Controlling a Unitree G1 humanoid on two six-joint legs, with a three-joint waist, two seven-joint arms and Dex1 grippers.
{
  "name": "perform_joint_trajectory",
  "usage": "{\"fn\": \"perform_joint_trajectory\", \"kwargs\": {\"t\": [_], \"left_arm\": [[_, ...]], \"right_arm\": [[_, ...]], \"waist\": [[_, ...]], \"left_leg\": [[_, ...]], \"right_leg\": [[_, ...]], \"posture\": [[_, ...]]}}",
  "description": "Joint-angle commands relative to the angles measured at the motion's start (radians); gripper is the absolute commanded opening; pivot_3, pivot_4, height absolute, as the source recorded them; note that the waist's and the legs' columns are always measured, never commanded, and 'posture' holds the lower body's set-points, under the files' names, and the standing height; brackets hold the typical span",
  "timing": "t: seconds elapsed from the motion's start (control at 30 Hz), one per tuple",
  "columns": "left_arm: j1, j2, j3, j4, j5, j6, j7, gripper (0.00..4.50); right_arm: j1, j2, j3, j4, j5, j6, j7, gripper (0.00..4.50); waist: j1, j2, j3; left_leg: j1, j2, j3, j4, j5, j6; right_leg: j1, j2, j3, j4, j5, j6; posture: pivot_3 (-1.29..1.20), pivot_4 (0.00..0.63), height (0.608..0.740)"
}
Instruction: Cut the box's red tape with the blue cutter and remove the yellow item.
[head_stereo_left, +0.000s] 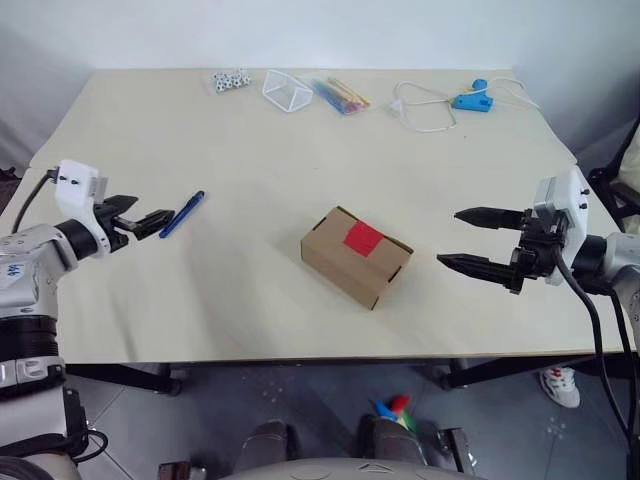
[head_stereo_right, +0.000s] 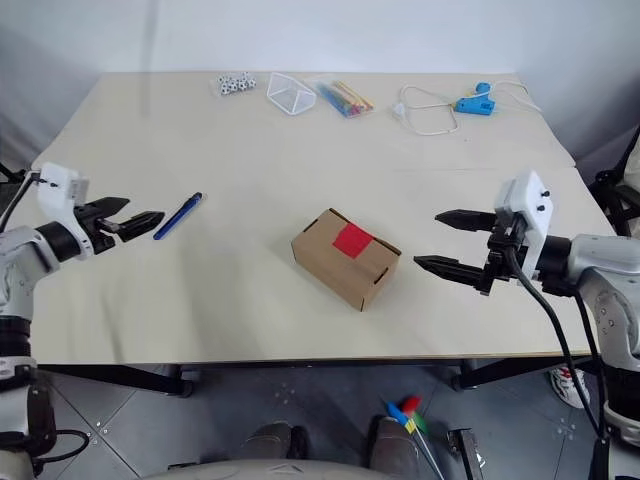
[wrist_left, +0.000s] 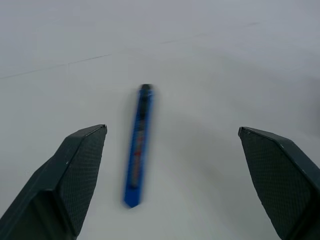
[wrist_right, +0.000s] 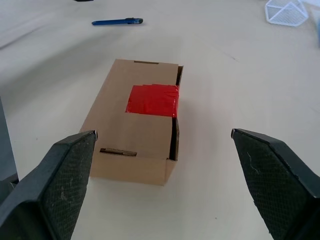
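Observation:
The brown cardboard box (head_stereo_left: 356, 257) lies closed on the middle of the table, with the red tape (head_stereo_left: 363, 237) across its top seam. The blue cutter (head_stereo_left: 182, 213) lies on the table to the box's left. My left gripper (head_stereo_left: 145, 222) hovers open just left of the cutter, pointing at it, and the cutter (wrist_left: 137, 145) lies between and ahead of its fingers. My right gripper (head_stereo_left: 466, 239) stands open to the right of the box, aimed at it, a short gap away. The yellow item is hidden.
Along the table's far edge lie small dice (head_stereo_left: 229, 81), a clear wire-mesh holder (head_stereo_left: 288, 91), a bundle of coloured sticks (head_stereo_left: 341, 95) and a light-blue gadget (head_stereo_left: 470, 98) with a white cable (head_stereo_left: 425, 110). The table's front edge (head_stereo_left: 300, 357) runs close below the box.

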Motion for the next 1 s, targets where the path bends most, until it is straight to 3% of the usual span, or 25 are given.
{"fn": "perform_joint_trajectory", "kwargs": {"t": [0.03, 0.1, 0.2, 0.3, 0.67, 1.0], "left_arm": [[-0.101, 0.033, -0.045, 0.228, 0.063, -0.14, -0.077, 4.48], [-0.152, 0.027, -0.058, 0.335, 0.075, -0.17, -0.105, 4.48], [-0.21, 0.012, -0.092, 0.442, 0.104, -0.215, -0.153, 3.96], [-0.257, -0.002, -0.124, 0.521, 0.136, -0.255, -0.18, 3.1], [-0.337, -0.007, -0.188, 0.698, 0.26, -0.388, -0.146, 3.1], [-0.335, -0.018, -0.19, 0.742, 0.289, -0.378, -0.127, 3.1]], "right_arm": [[-0.028, 0.009, 0.008, -0.028, 0.02, -0.024, -0.016, 4.5], [-0.031, 0.009, 0.012, -0.035, 0.025, -0.02, -0.025, 4.5], [-0.025, 0.006, 0.009, -0.047, 0.029, -0.016, -0.038, 4.5], [-0.01, -0.001, -0.002, -0.073, 0.041, 0.0, -0.055, 4.5], [0.054, -0.019, -0.039, -0.129, 0.068, 0.02, -0.104, 4.5], [0.079, -0.019, -0.044, -0.147, 0.073, 0.02, -0.13, 4.5]], "waist": [[0.0, 0.0, 0.0], [-0.001, 0.0, 0.0], [-0.003, -0.001, 0.0], [-0.002, -0.001, 0.0], [-0.005, -0.002, 0.0], [-0.005, -0.003, 0.0]], "left_leg": [[0.0, 0.0, 0.002, 0.0, 0.0, 0.0], [0.0, 0.0, 0.003, 0.0, 0.0, 0.0], [-0.001, 0.0, 0.003, 0.0, 0.0, 0.0], [-0.001, 0.0, 0.003, 0.0, 0.0, 0.0], [-0.001, 0.0, 0.004, 0.0, 0.0, 0.0], [-0.001, 0.0, 0.004, 0.0, 0.0, 0.0]], "right_leg": [[0.0, 0.0, 0.0, 0.0, 0.0, 0.0], [0.0, 0.0, 0.0, 0.0, 0.0, 0.0], [-0.001, 0.0, 0.0, 0.0, 0.0, 0.0], [-0.001, 0.0, -0.001, 0.001, 0.0, 0.0], [-0.002, 0.0, 0.0, 0.001, 0.0, 0.0], [-0.002, 0.0, 0.0, 0.002, 0.0, 0.0]], "posture": [[0.0, 0.15, 0.74], [0.0, 0.15, 0.74], [0.0, 0.15, 0.74], [0.0, 0.15, 0.74], [0.0, 0.15, 0.74], [0.0, 0.15, 0.74]]}}
